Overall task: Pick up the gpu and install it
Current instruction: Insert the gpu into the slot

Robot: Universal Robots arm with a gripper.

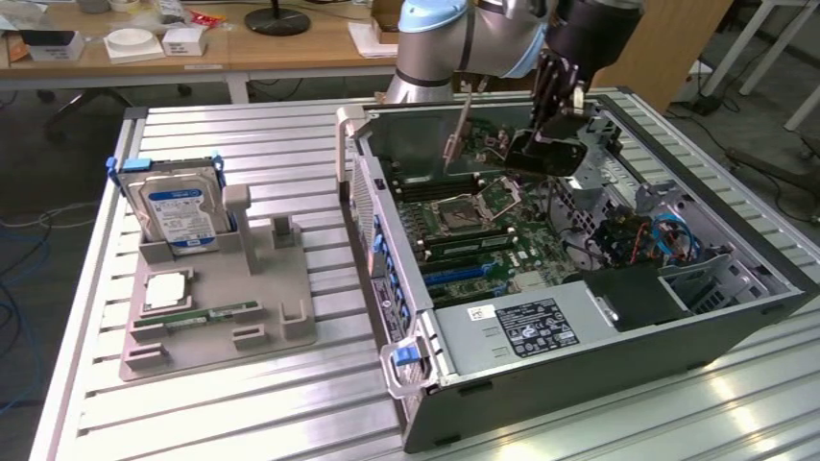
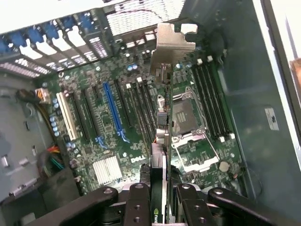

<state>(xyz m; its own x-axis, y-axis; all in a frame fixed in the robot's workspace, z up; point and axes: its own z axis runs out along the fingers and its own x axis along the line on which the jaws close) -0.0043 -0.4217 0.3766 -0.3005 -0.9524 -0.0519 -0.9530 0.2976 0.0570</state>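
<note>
My gripper [image 1: 548, 134] hangs inside the open computer case [image 1: 577, 331], above the motherboard [image 1: 494, 240]. It is shut on the gpu [image 1: 513, 152], a thin dark card held on edge with its metal bracket [image 1: 456, 125] pointing toward the case's rear wall. In the wrist view the gpu [image 2: 162, 136] runs edge-on from between the black fingers [image 2: 136, 207] out to its silver bracket [image 2: 172, 44]. The card hovers over the edge of the CPU socket [image 2: 186, 115], off to one side of the expansion slots. It stands apart from the board.
A grey fixture tray [image 1: 276, 288] on the slatted table at the exterior view's left holds a silver hard drive [image 1: 180, 213] upright, a green memory stick [image 1: 211, 314] and a small square chip [image 1: 167, 288]. Cables and a drive cage [image 1: 640, 235] crowd the case's right side.
</note>
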